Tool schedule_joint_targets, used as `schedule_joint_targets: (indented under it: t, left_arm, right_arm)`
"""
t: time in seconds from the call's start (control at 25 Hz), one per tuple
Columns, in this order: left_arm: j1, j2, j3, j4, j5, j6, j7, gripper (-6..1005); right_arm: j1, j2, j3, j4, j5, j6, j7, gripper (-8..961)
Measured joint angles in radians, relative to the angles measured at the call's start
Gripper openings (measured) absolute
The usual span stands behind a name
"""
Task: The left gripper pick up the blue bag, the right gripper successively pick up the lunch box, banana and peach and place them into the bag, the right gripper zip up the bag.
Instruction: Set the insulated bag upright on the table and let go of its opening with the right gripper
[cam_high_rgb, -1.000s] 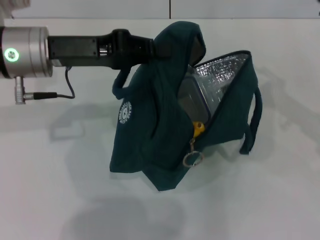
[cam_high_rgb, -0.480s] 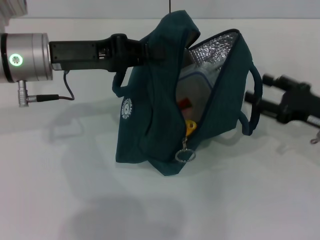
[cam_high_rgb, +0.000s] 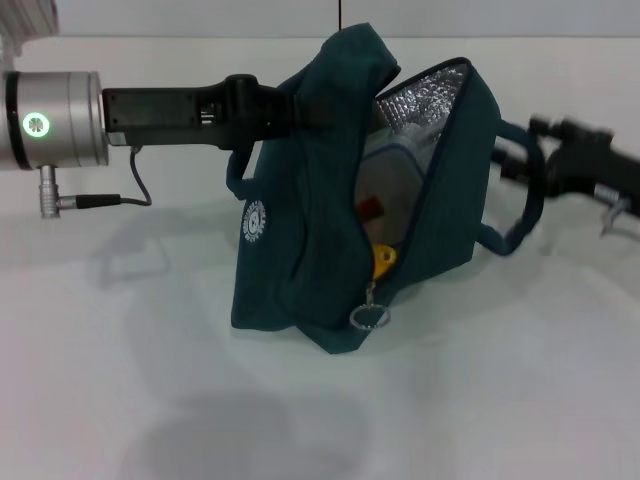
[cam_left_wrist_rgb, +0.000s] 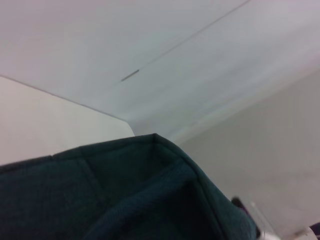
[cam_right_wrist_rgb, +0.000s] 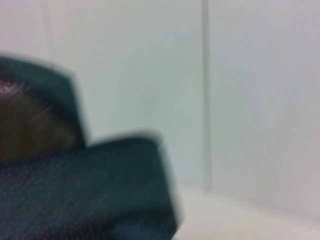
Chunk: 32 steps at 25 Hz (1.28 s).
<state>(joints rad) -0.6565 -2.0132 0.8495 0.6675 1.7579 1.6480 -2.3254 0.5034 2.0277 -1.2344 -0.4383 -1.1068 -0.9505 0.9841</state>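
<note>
1. The left gripper (cam_high_rgb: 318, 105) comes in from the left and is clamped on the top of the dark teal fabric bag with silver foil lining (cam_high_rgb: 300, 250); cloth hides its fingertips.
2. The right gripper (cam_high_rgb: 535, 160) sits at the bag's right side by the dark carry strap (cam_high_rgb: 525, 215); it is parted.
3. Inside the open mouth, a clear lunch box (cam_high_rgb: 395, 185) shows partly, with a yellow piece (cam_high_rgb: 384, 260) below it.
4. A metal zipper ring (cam_high_rgb: 369, 317) hangs at the near corner.
5. The bag's base rests on the white table (cam_high_rgb: 150, 400), with bare surface near and left.
</note>
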Motion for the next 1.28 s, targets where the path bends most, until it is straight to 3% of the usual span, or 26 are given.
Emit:
schedule_joint_targets:
  t: [0.24, 0.44, 0.56, 0.64, 0.88, 1.12, 1.28]
  left_arm:
    - [0.006, -0.006, 0.0, 0.0, 0.0, 0.03, 0.0, 52]
    - [0.027, -0.004, 0.0, -0.002, 0.003, 0.036, 0.004, 53]
    - [0.039, -0.001, 0.0, -0.002, 0.005, 0.036, 0.008, 53]
    - [0.045, 0.001, 0.0, -0.002, 0.005, 0.037, 0.009, 53]
    - [0.05, -0.012, 0.002, -0.019, 0.044, 0.039, 0.015, 53]
    - [0.017, -0.038, 0.002, -0.039, 0.147, -0.028, 0.048, 53]
    - [0.004, -0.04, -0.005, -0.04, 0.148, -0.042, 0.076, 53]
  right_arm:
    - [0.013, 0.0, -0.007, 0.006, 0.356, -0.013, -0.305, 724]
    - [-0.022, 0.0, -0.012, 0.063, 0.533, -0.327, -0.459, 723]
    - [-0.06, -0.004, -0.025, 0.02, 0.538, -0.481, -0.402, 723]
    - [-0.096, -0.013, -0.062, -0.058, 0.521, -0.502, -0.31, 723]
    - [-0.167, -0.012, -0.123, -0.167, 0.459, -0.433, -0.231, 722]
    - [-0.082, -0.018, -0.203, -0.133, 0.379, -0.119, -0.151, 722]
    - [-0.044, -0.014, -0.206, -0.114, 0.314, -0.073, -0.113, 722]
